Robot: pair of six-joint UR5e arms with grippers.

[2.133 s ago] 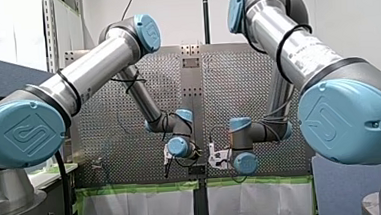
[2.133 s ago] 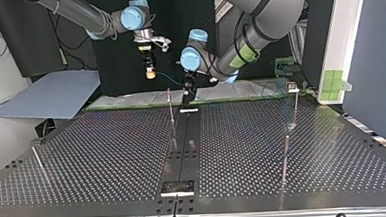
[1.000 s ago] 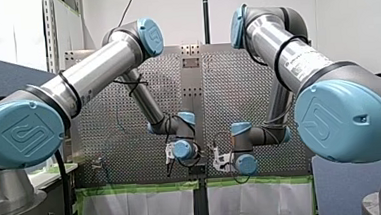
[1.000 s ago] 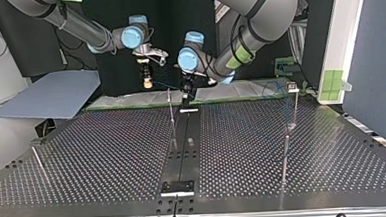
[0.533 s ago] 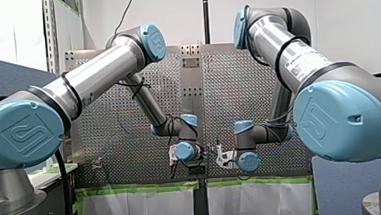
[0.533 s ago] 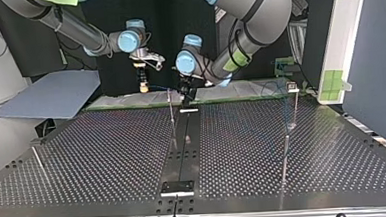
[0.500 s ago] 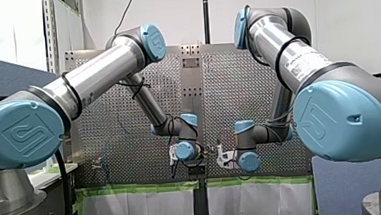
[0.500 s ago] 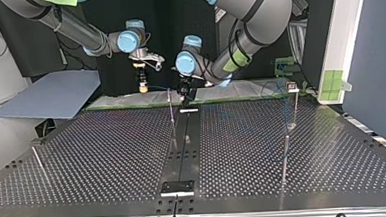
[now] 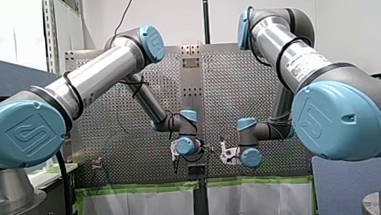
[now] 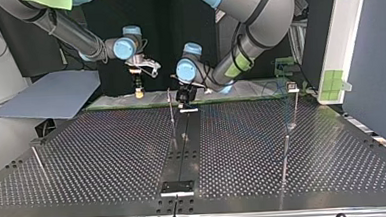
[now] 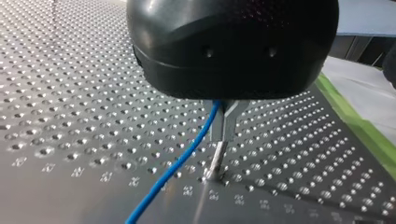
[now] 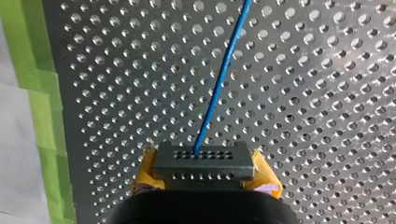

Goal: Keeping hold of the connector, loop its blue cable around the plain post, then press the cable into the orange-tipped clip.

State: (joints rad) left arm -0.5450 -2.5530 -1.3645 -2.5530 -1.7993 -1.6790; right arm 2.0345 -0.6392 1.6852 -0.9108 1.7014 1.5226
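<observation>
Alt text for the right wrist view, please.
The right gripper, yellow-padded, clamps a dark connector with rows of small holes. Its blue cable runs ahead over the perforated table, green tape along one edge.

Set your clock on the thin metal post (image 11: 214, 161) standing in the perforated table (image 11: 70, 116). My left gripper (image 11: 227, 114), its body black, hangs over it at twelve. The blue cable (image 11: 173, 167) comes from under the gripper, passes near the post at nine, and runs off toward seven. Green tape (image 11: 362, 128) lies well away at three.
</observation>
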